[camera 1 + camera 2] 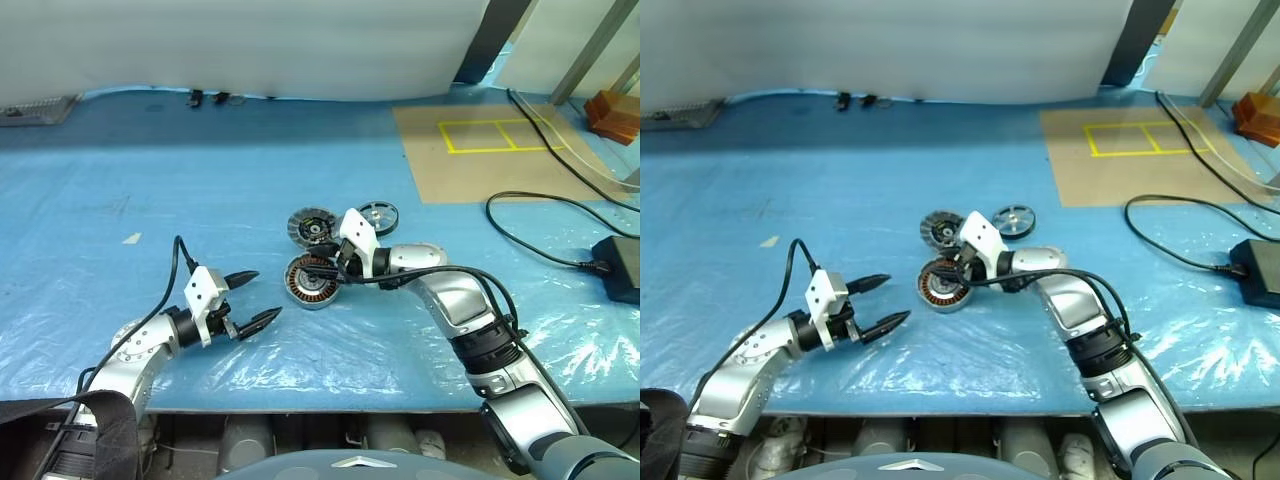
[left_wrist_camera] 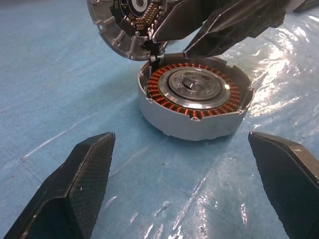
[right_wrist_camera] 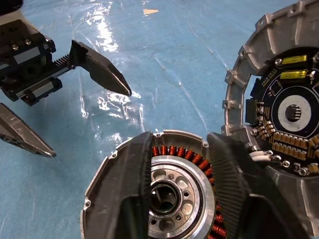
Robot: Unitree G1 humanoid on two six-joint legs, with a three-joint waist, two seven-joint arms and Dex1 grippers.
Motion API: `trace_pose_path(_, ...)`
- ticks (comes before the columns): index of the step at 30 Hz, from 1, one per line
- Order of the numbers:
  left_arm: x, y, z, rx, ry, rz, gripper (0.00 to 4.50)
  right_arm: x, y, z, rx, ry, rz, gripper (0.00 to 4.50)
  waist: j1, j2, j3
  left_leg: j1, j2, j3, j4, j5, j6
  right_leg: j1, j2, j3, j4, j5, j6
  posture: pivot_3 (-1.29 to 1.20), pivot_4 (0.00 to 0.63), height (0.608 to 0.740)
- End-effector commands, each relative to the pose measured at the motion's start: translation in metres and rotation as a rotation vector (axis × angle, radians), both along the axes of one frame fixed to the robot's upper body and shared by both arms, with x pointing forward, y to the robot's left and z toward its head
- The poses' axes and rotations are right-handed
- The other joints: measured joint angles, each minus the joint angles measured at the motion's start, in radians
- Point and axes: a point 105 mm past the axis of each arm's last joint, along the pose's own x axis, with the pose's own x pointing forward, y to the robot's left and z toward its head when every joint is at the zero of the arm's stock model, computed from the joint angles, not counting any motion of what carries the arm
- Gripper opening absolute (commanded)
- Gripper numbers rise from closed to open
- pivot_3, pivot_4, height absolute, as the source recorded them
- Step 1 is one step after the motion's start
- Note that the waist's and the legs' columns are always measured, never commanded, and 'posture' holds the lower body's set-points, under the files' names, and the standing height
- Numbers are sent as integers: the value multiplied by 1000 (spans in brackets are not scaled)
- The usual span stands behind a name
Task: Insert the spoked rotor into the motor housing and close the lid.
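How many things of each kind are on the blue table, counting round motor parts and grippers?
Housing: 1
Lid: 1
Rotor: 1
Grippers: 2 (left gripper, right gripper)
Total: 5

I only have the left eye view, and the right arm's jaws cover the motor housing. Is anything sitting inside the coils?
Observer: Yes. The right wrist view shows a silver disc with round holes seated inside the coils of the motor housing.
Operator: Are the right jaws clamping it?
Observer: No. The right gripper has its jaws apart over the disc, with nothing between them.
Operator: And the lid?
Observer: The lid sits right beside the housing, with white wires at its nearest edge.
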Motion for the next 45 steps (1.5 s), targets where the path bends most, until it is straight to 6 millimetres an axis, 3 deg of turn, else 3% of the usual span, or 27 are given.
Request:
trace_pose_path(1,1,-2,7,-1,-38,-12,4500,-4,2,6,11,-28,28,537,0,0,0,0,0,0,0,0,0,0,0,0,0,0,0,0,150,740)
trace_pose_path(2,2,-2,7,0,-38,-12,4500,-5,3,5,10,-26,29,124,0,0,0,0,0,0,0,0,0,0,0,0,0,0,0,0,150,740)
trace_pose_path(3,2,-2,7,-1,-39,-13,4500,-6,3,3,6,-24,32,50,-1,0,0,0,0,0,0,0,0,0,0,0,0,0,0,0,150,740)
trace_pose_path(14,3,-2,9,1,-42,-18,4500,-11,7,-12,-34,0,24,50,0,0,0,0,0,0,0,0,0,0,0,0,0,0,0,0,150,740)
trace_pose_path(23,5,-3,12,2,-47,-23,4500,-12,0,-40,-143,32,12,50,0,0,0,1,0,0,0,-1,-1,1,0,0,0,0,0,0,150,740)
trace_pose_path(32,6,-4,14,4,-53,-21,4500,-13,-1,-34,-98,24,35,50,0,0,0,1,0,0,0,-2,-3,1,0,0,0,0,0,0,150,740)
trace_pose_path(45,8,-6,15,5,-54,-30,4500,-17,-10,-47,-127,56,27,50,0,0,0,1,0,0,0,-1,-3,1,0,0,0,0,0,0,150,740)
